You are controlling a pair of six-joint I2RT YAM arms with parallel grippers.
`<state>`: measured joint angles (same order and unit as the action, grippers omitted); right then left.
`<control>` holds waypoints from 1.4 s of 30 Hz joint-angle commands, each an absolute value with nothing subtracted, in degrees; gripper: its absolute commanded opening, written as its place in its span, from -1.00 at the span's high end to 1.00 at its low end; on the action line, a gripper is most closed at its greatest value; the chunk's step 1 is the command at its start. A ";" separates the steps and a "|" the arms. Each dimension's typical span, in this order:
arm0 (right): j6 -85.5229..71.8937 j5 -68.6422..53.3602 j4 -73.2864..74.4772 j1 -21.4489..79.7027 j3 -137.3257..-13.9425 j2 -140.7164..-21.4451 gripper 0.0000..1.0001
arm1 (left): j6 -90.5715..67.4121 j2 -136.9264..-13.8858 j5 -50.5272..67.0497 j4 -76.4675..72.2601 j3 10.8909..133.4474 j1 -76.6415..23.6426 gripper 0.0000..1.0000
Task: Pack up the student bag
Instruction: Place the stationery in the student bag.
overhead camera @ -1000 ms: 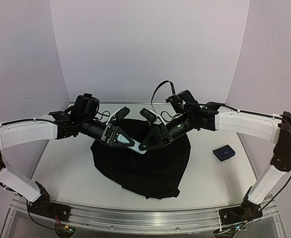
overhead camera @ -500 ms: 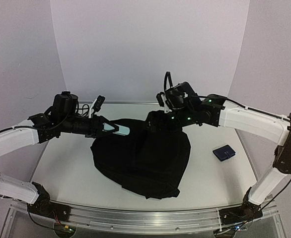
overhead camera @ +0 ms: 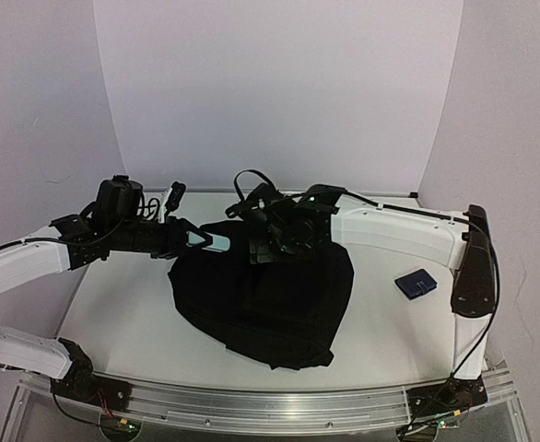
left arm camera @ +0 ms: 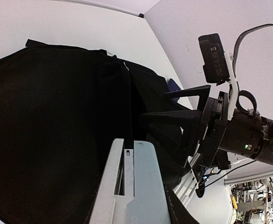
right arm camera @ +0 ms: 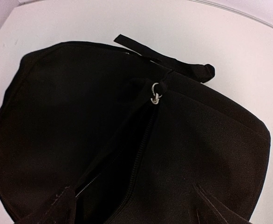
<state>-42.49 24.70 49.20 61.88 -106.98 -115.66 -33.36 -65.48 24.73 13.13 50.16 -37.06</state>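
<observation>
Right hand [overhead camera: 269, 250], spread apart, hangs above the limp black student bag [overhead camera: 279, 304], zipper [right arm camera: 155, 94] partly open; left hand [overhead camera: 217, 242] grip unclear.

Dark blue pouch [overhead camera: 416, 284] on white table [overhead camera: 390, 336].

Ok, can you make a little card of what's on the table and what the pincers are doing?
bag: black backpack, flat on the table
zip: silver pull near the top loop
nearby: small dark blue pouch, right of backpack, not touching
left pincer: at backpack's far left edge, grip unclear
right pincer: open, above the backpack
</observation>
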 commanded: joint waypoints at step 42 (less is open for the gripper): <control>-47.81 28.40 49.91 62.66 -107.93 -111.52 1.00 | -42.27 -96.12 41.56 -22.28 53.25 -42.81 0.89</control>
